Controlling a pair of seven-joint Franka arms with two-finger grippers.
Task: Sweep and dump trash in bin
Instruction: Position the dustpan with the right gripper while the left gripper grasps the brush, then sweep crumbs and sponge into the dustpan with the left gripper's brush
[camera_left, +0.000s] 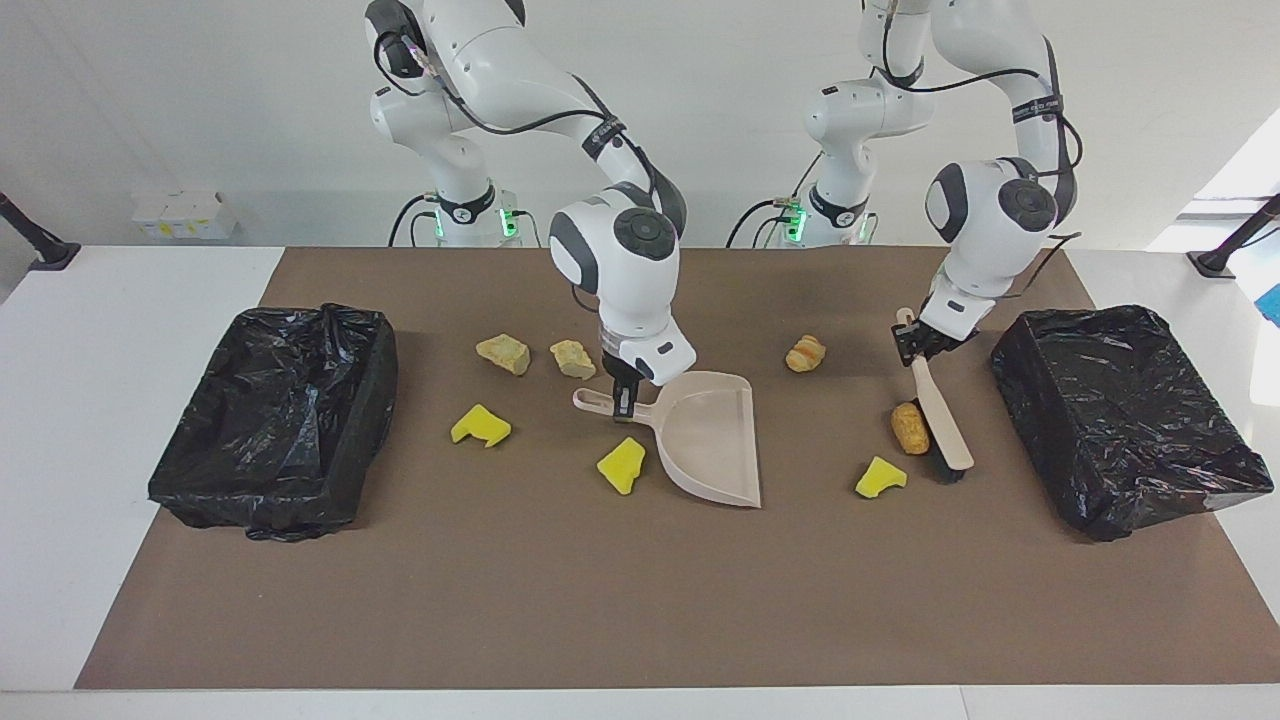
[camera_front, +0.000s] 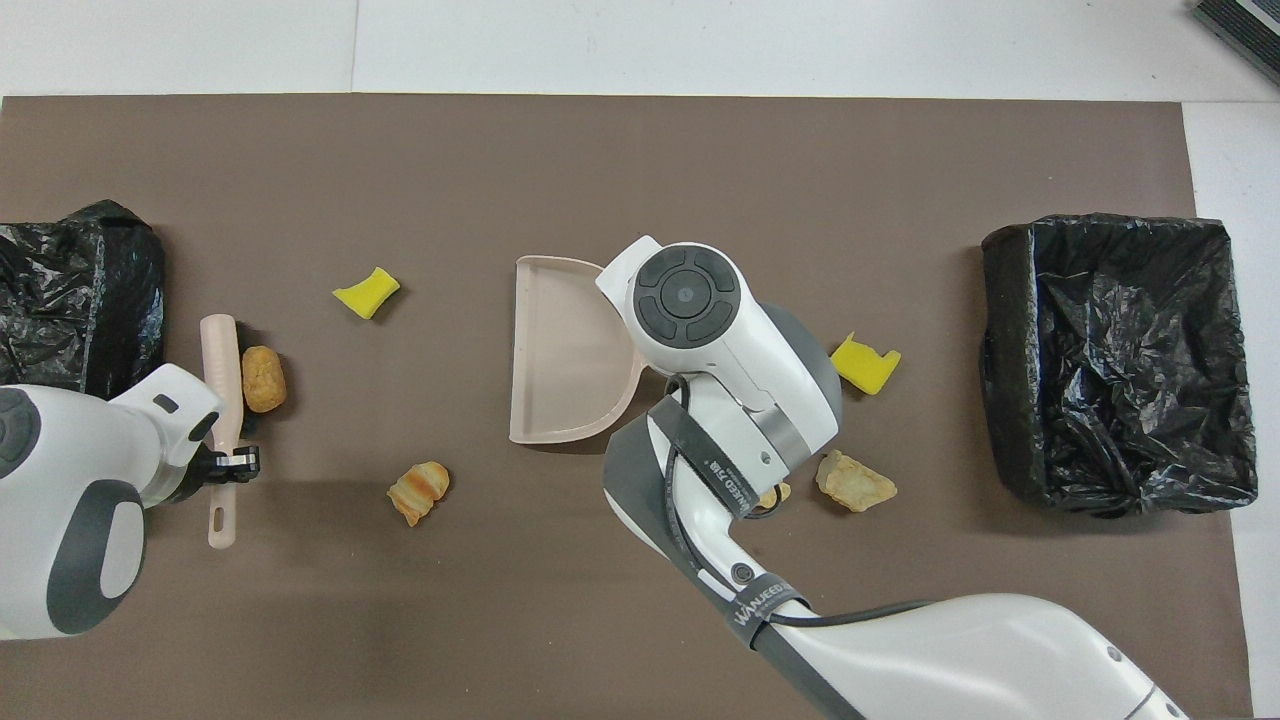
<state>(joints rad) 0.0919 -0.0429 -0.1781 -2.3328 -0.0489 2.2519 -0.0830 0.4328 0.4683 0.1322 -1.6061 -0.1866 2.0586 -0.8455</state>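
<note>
My right gripper (camera_left: 622, 403) is shut on the handle of the beige dustpan (camera_left: 712, 435), which rests on the mat with its mouth toward the left arm's end. In the overhead view the wrist hides that gripper above the dustpan (camera_front: 562, 350). My left gripper (camera_left: 913, 342) is shut on the handle of the brush (camera_left: 941, 425), whose bristles touch a brown lump of trash (camera_left: 908, 428). A yellow sponge chunk (camera_left: 880, 477) lies just past it. More trash is scattered about: a bread-like piece (camera_left: 806, 353), yellow chunks (camera_left: 622, 466) (camera_left: 480, 425), beige lumps (camera_left: 503, 353) (camera_left: 572, 358).
Two bins lined with black bags stand on the brown mat (camera_left: 560, 590), one bin (camera_left: 275, 420) at the right arm's end, the other bin (camera_left: 1125, 415) at the left arm's end. The brush works close beside the latter.
</note>
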